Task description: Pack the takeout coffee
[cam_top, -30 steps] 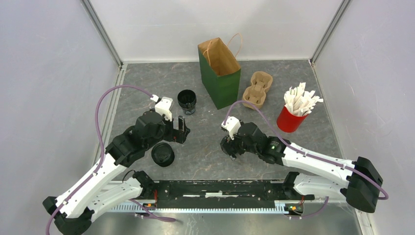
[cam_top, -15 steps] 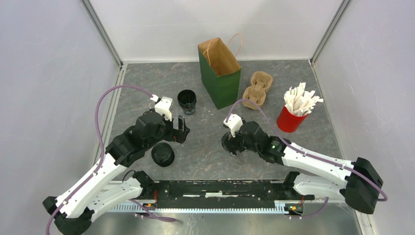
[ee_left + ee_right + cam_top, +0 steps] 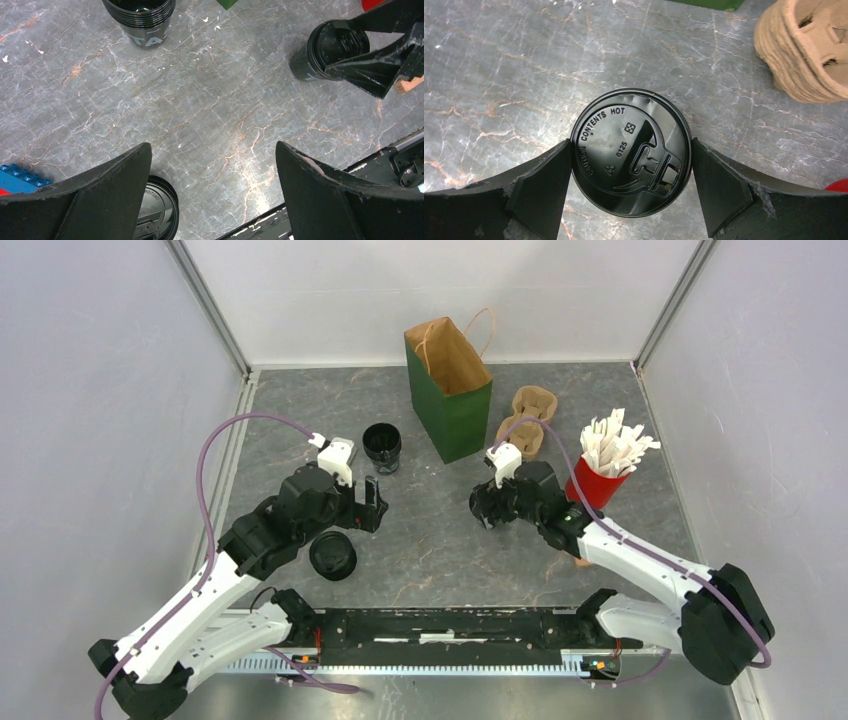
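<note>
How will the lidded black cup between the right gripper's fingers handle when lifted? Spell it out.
The lidded cup is probably light; its contents are hidden. Its glossy lid rim, gripped by the right gripper, may slip or flex if squeezed hard. Upright now, it could tip if pushed.

The right gripper (image 3: 485,510), clamped on the small black lidded disposable cup (image 3: 630,152), has shifted rearward and rightward (now nearer the tan moulded-pulp cup carrier (image 3: 809,50)).

Centre: bare tabletop (image 3: 420,545) between arms, passable.
Far centre: green bag (image 3: 452,405), upright.
Far right: pulp carrier (image 3: 536,400), red cup (image 3: 598,486), close together.
Left: cup stack (image 3: 381,443); stack of black lids.
Right of centre: right gripper (image 3: 487,508) gripping held cup (image 3: 631,150).
</note>
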Motion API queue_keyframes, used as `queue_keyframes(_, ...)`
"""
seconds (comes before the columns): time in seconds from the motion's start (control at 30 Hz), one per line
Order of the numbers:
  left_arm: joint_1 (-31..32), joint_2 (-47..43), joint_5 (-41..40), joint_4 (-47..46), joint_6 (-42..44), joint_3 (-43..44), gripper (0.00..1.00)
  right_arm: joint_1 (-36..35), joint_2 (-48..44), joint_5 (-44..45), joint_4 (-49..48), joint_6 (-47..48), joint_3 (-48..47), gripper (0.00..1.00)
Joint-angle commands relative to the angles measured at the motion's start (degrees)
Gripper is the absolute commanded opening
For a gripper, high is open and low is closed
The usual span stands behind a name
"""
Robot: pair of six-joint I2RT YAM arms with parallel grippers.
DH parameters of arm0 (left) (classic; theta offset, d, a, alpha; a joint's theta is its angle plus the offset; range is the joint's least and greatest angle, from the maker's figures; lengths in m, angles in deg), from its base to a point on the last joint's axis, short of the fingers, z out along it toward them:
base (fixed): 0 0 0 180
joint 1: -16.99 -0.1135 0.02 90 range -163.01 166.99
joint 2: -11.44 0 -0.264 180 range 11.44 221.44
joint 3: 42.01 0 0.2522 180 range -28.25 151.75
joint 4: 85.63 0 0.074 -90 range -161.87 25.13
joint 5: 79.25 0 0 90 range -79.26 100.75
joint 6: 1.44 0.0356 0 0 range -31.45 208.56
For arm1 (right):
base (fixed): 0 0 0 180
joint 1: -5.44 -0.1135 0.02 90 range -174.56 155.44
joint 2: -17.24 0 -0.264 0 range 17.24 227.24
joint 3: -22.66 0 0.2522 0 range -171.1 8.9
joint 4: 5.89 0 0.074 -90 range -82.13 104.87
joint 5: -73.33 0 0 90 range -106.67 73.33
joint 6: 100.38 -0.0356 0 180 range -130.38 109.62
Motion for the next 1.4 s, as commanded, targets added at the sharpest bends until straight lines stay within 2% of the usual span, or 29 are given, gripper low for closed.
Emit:
queue_keyframes(0.0,-0.2,0.3,-0.7,-0.9,2.4,0.0,1.00,3.7,2.3,-1.2,0.1,-0.3,-0.8,0.88)
queue_keyframes(0.47,-0.2,-0.3,-1.1,-0.6,1.9,-0.1,1.00,16.1,3.0,-5.0,1.9,-0.7,-0.9,0.88)
queue_keyframes(0.8,-0.2,0.4,0.2,-0.6,2.0,0.0,1.00,17.4,-2.9,-5.9,6.1,-1.7,2.2,0.88)
queue_keyframes(1.07,-0.2,-0.5,0.0,-0.6,1.7,-0.3,1.00,18.5,-6.5,-2.2,9.6,-2.6,4.3,0.88)
queue_keyframes(1.37,-0.2,0.3,-0.4,-0.3,2.0,-0.2,1.00,24.5,-9.1,-2.4,11.4,-0.9,5.3,0.89)
